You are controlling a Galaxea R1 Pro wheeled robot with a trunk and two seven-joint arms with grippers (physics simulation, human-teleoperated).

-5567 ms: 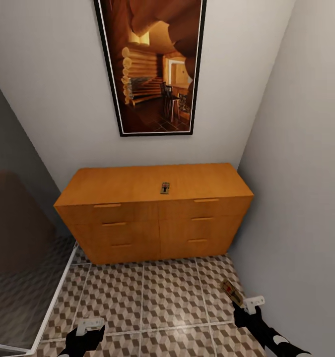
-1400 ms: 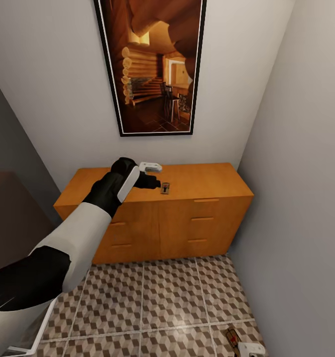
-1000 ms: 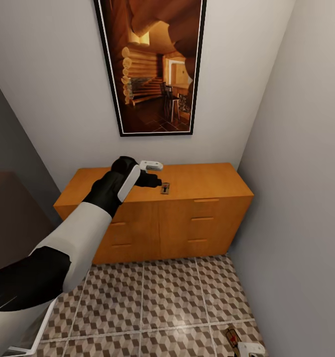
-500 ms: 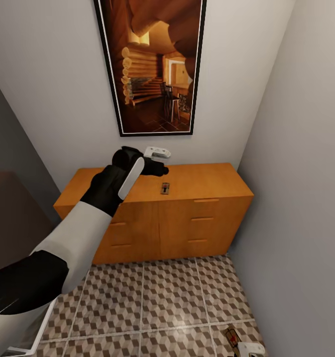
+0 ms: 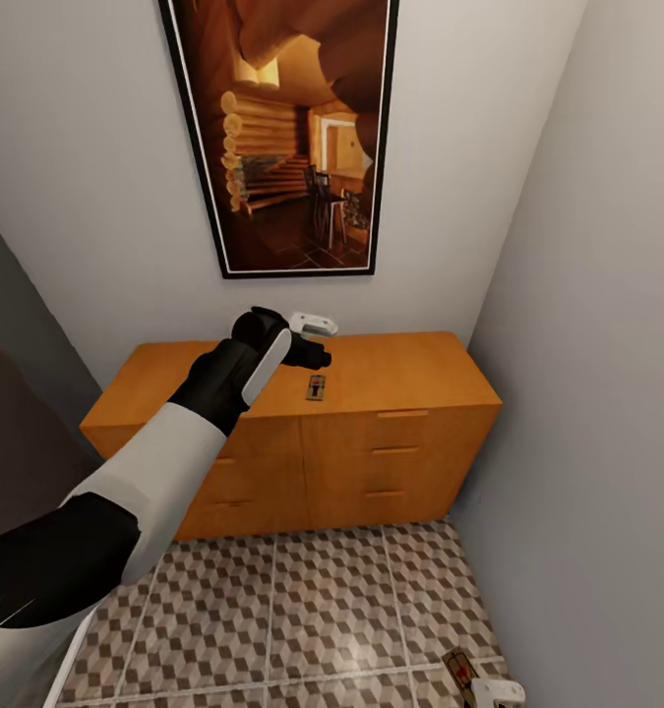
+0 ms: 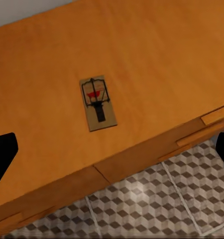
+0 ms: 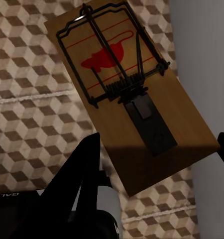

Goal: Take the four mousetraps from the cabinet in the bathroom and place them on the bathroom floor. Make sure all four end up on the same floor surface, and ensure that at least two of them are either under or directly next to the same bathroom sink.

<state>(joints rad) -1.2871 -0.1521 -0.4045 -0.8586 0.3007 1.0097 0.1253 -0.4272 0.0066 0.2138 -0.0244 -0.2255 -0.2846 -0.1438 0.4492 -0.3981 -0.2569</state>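
Observation:
One mousetrap lies flat on top of the orange-brown cabinet, near its front edge. My left gripper hovers just above and behind it, open. In the left wrist view the same mousetrap sits on the cabinet top, with my left gripper spread wide and touching nothing. Low at the right, my right gripper is shut on a second mousetrap over the cube-patterned bathroom floor. The right wrist view has that mousetrap pinched at its near end between the dark fingers.
A large framed picture hangs above the cabinet. A grey wall stands close on the right, meeting the cabinet's end. A dark panel borders the left side. Open floor tiles lie in front of the cabinet.
The left arm has come up from low at the left to over the cabinet, and in the last second its gripper lowered slightly. The head camera has shifted. Both mousetraps kept their places.

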